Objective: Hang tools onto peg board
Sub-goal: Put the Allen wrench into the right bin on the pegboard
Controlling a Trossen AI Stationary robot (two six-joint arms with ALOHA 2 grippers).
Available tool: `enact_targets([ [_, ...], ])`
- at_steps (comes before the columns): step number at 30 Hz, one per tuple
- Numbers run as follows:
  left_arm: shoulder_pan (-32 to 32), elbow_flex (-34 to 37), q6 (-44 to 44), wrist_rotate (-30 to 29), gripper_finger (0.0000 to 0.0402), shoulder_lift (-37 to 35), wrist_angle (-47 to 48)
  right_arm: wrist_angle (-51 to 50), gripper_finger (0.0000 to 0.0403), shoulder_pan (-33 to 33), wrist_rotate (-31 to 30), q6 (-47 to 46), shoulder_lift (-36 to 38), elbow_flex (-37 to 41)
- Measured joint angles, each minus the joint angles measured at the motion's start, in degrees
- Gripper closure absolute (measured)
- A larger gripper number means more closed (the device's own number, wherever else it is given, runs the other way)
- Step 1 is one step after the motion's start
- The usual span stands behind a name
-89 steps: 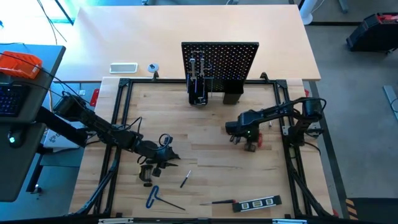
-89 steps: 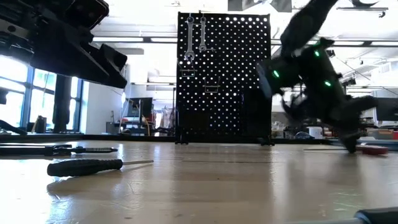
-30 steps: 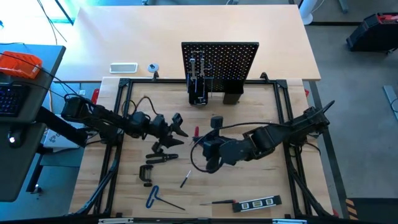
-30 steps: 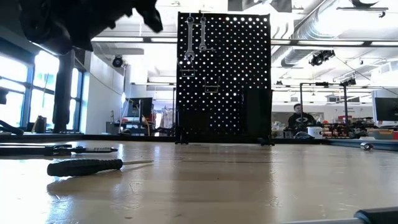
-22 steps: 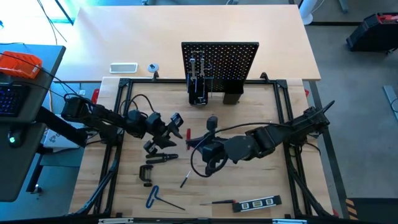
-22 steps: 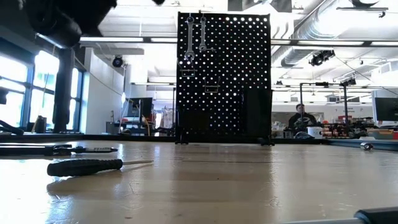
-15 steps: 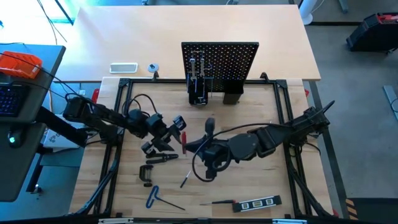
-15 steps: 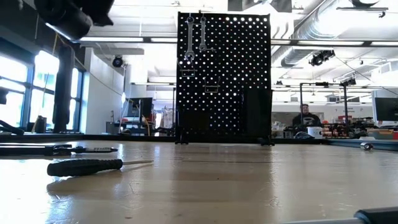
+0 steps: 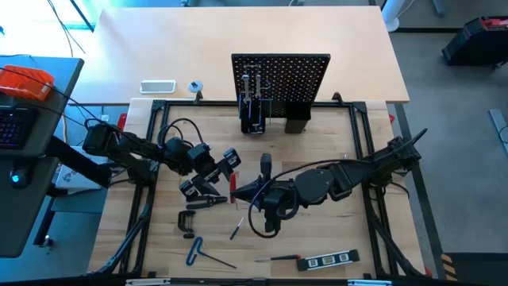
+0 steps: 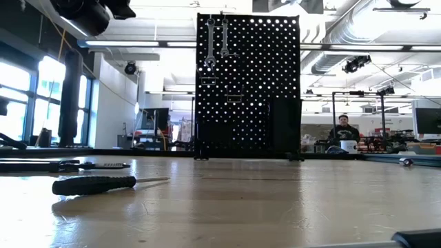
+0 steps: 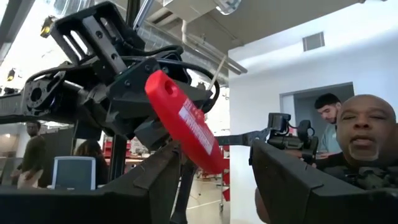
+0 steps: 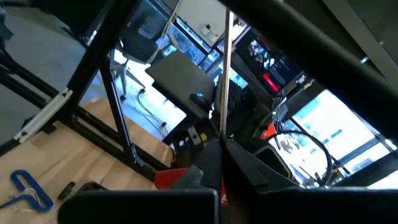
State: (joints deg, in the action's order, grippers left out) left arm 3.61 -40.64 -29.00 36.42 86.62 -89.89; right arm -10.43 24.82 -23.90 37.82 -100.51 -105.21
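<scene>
The red-handled screwdriver [image 11: 183, 121] hangs in the air above the middle of the bench [image 9: 333, 127]. The right hand [image 9: 248, 189] is clamped on it, and the left hand [image 9: 225, 164] has its fingers apart on either side of the handle. If the right hand's hold is thin, the screwdriver could twist or drop. The peg board [image 9: 280, 75] stands at the far edge with wrenches [image 10: 216, 38] already hung. Pliers [image 9: 208, 202], a clamp [image 9: 186, 221], a hex key [image 9: 197, 251] and a level [image 9: 327, 260] lie toward the near edge, clear of the route.

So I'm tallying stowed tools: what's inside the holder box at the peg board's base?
The high view shows no clear sign of a tool in the left holder box. What lies deeper in it, and in the right box, is hidden.
</scene>
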Motion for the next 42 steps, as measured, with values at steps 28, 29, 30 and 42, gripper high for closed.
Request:
enact_targets([
  [28,-0.2,0.0,-3.0,0.6,0.0213,0.2,0.1,0.0,0.0403,-1.1,8.0,2.0,0.0,0.0],
  [29,-0.2,0.0,-3.0,0.7,0.0213,0.2,0.1,0.0,0.0403,-1.2,8.1,2.1,0.0,0.0],
  [30,-0.1,0.0,-3.0,0.7,0.0213,0.2,0.1,0.0,0.0403,-1.2,8.6,2.2,0.0,0.0],
  [42,0.5,-2.4,-5.0,3.1,0.0213,1.2,0.2,0.3,0.0403,-2.7,12.5,3.2,0.0,0.0],
])
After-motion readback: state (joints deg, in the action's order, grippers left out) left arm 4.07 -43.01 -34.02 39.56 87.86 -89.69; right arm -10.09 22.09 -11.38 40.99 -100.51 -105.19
